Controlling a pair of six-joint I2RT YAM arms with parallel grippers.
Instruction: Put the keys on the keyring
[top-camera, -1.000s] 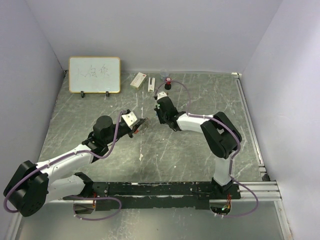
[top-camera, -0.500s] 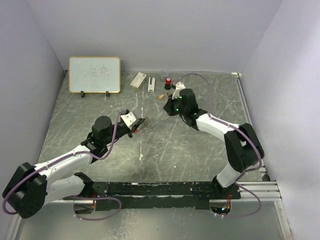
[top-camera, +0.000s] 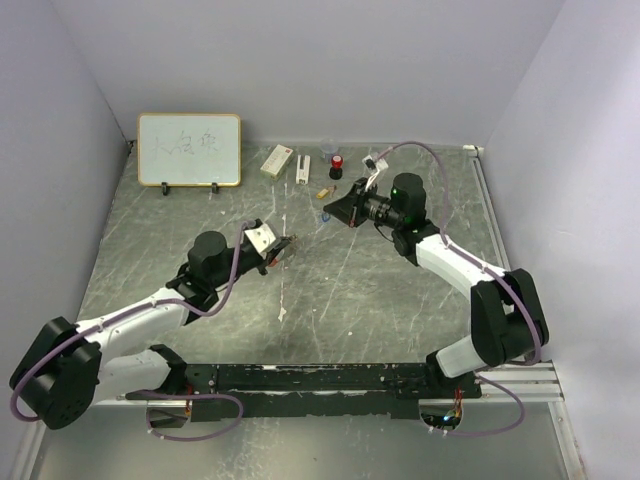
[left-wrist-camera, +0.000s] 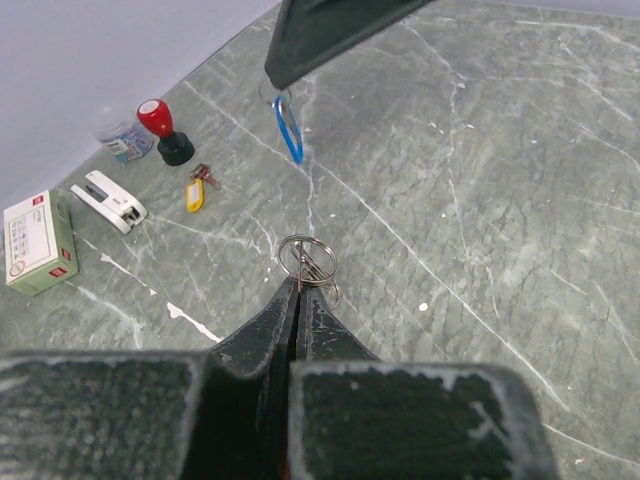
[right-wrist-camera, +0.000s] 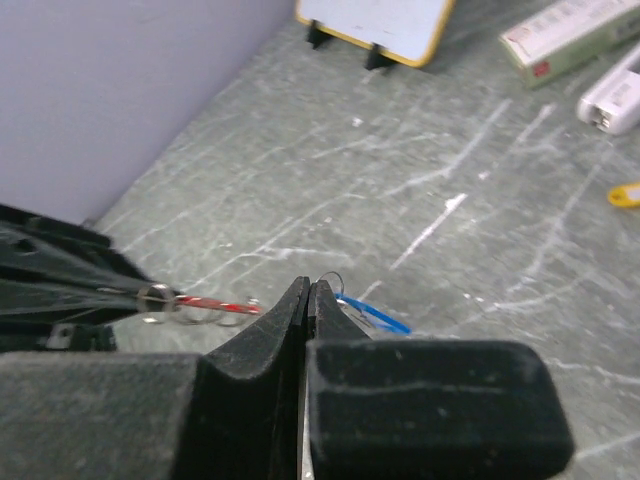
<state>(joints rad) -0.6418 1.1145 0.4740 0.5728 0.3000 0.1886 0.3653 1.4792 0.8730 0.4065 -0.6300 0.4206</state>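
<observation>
My left end effector (left-wrist-camera: 298, 287) is pressed together, pinching the keyring (left-wrist-camera: 308, 262) at its tips. Just beyond the keyring, I see my right end effector (right-wrist-camera: 308, 290) clamped on the blue key (right-wrist-camera: 372, 314). Farther past the keyring, the tan-gold key (left-wrist-camera: 195, 195) lies on the tabletop (left-wrist-camera: 480, 200)

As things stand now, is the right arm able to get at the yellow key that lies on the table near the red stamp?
Probably not yet. The yellow key lies close to the right gripper with nothing between, but its jaws are shut on the blue key.
</observation>
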